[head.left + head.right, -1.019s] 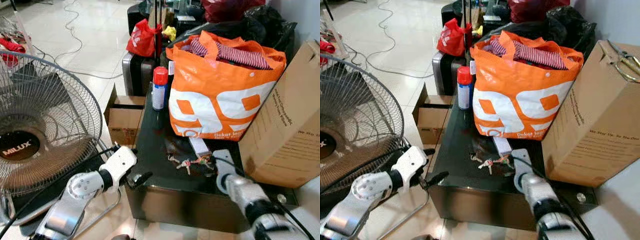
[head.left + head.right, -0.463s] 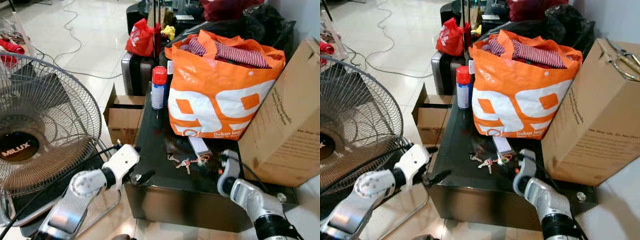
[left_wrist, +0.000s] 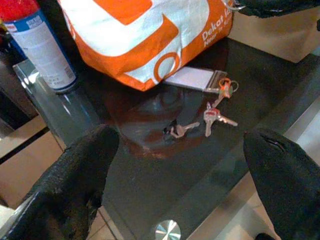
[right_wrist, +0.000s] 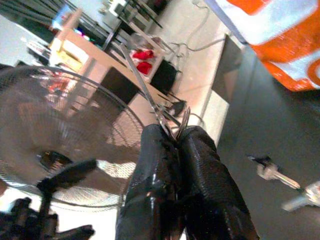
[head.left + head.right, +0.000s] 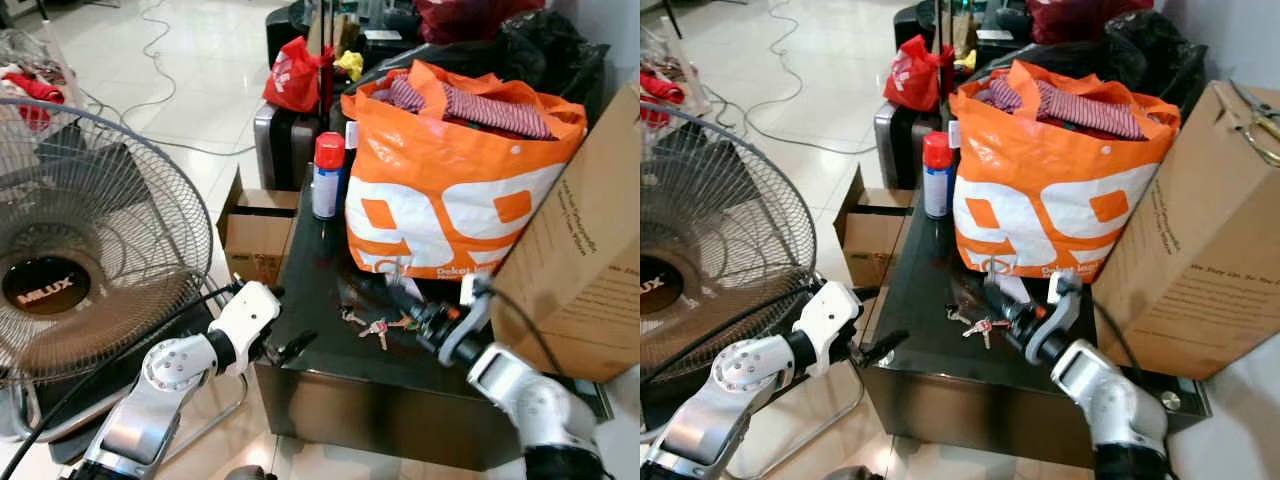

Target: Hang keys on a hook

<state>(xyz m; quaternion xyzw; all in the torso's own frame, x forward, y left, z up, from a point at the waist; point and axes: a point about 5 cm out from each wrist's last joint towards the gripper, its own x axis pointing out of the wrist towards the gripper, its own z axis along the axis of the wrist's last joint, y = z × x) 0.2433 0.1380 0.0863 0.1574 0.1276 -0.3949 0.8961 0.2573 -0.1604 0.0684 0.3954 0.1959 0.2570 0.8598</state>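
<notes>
A bunch of keys (image 5: 368,325) with an orange tag lies on the black glass table (image 5: 330,360), in front of the orange bag (image 5: 450,190). The keys (image 3: 215,114) also appear in the left wrist view. My right gripper (image 5: 997,287) hovers well above the table, beside the keys, and points left. Its fingers (image 4: 170,165) are shut on a thin metal hook that sticks out of the tips. My left gripper (image 3: 180,165) stands open at the table's front left corner, a short way from the keys, with nothing in it.
A red-capped spray can (image 5: 327,175) stands at the table's back left. A large cardboard box (image 5: 590,270) leans on the right. A big floor fan (image 5: 80,250) and a small carton (image 5: 257,235) stand to the left. A white card (image 3: 192,79) lies by the bag.
My right gripper has lifted off the table's front and swung to point left over the keys, fingers shut. The left arm has barely moved. The camera has shifted slightly.
</notes>
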